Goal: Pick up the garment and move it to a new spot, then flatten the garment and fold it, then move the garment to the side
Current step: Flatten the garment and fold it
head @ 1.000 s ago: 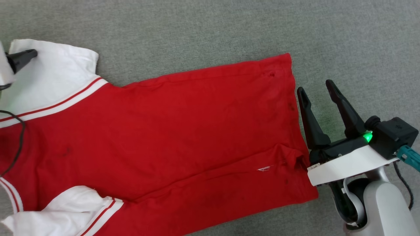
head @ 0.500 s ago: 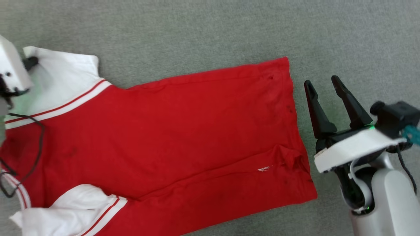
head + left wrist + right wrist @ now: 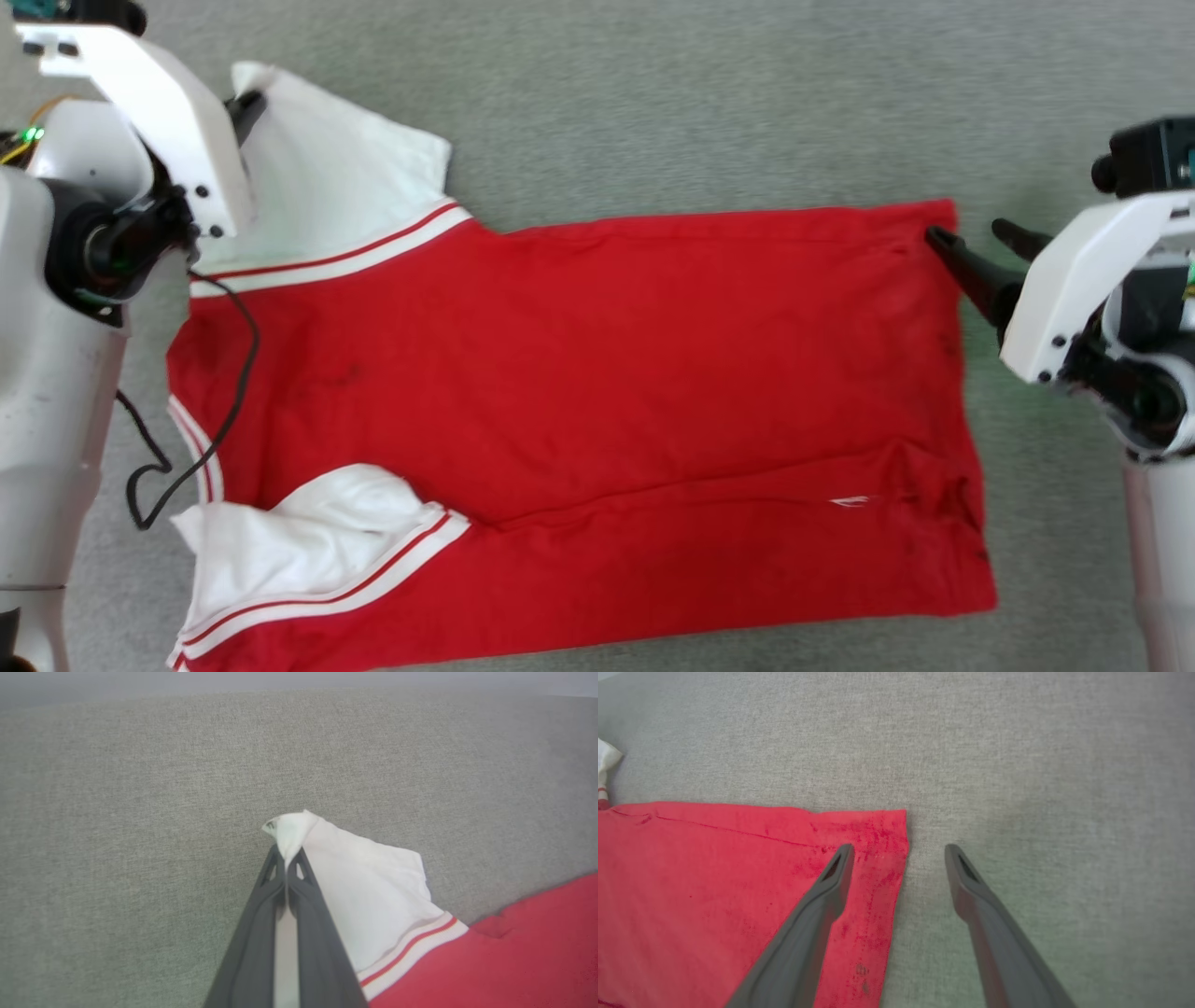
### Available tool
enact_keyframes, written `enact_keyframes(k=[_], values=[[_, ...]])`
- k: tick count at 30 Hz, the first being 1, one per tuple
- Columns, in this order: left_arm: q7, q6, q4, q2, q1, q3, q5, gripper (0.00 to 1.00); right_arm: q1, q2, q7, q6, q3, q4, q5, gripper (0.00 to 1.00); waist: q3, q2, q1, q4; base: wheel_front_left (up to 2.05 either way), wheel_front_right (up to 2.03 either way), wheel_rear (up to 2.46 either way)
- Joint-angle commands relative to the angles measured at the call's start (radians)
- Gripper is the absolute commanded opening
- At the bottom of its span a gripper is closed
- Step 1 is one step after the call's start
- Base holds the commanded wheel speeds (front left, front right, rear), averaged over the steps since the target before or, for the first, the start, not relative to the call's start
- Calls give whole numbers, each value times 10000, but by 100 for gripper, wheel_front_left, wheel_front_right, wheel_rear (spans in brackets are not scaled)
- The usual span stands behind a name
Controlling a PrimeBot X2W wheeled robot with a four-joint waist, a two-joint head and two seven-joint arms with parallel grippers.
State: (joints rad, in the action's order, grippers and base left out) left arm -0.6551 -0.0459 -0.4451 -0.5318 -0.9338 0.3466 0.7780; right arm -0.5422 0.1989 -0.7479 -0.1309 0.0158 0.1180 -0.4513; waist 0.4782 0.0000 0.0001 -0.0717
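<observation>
The garment (image 3: 597, 373) is a red shirt with white sleeves, lying spread out and back up on the grey cloth surface. My left gripper (image 3: 250, 101) is at its upper left, shut on the tip of the far white sleeve (image 3: 373, 891). In the left wrist view the left gripper (image 3: 286, 858) pinches that corner, and a little white cloth pokes out past the tips. My right gripper (image 3: 976, 238) stands open at the far corner of the hem. In the right wrist view the right gripper (image 3: 899, 849) straddles the hem edge of the garment (image 3: 714, 882), one finger over red cloth, the other over grey.
The near white sleeve (image 3: 308, 541) lies crumpled onto the red body at the lower left. A black cable (image 3: 229, 373) from my left arm hangs across the shoulder area. Grey cloth surface (image 3: 700, 103) stretches beyond the garment on the far side and to the right.
The head camera has shifted. My left gripper has shut on the far sleeve's tip. My right gripper has moved from beside the middle of the hem to its far corner, still open.
</observation>
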Motion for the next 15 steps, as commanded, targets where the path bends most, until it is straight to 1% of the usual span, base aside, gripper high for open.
enact_keyframes(k=[1,6,8,12,13,14,15], values=[[135,-51,128,87,-160,46,-60,0,-259,87,-305,4,22,134,47,100,218,0,-1,350,0,0,0],[473,-101,539,371,-191,186,-134,0,-937,137,-1280,4,138,689,277,100,499,0,-1,810,0,0,0],[579,-131,627,416,-125,236,-176,0,-962,73,-1699,4,138,1051,377,100,558,0,-1,917,0,0,0],[846,-136,774,329,-37,331,-376,0,-935,-111,-2567,4,106,1673,552,100,625,0,-1,1035,0,0,0],[901,-126,787,335,-6,332,-388,0,-920,-135,-2714,4,92,1753,596,40,636,0,-1,1062,0,0,0],[961,-130,793,345,24,332,-389,0,-925,-186,-2810,4,120,1786,602,1,640,0,-1,1088,0,0,0],[1014,-124,794,343,32,325,-408,0,-969,-201,-2842,3,125,1760,631,0,640,0,-1,1110,0,0,0]])
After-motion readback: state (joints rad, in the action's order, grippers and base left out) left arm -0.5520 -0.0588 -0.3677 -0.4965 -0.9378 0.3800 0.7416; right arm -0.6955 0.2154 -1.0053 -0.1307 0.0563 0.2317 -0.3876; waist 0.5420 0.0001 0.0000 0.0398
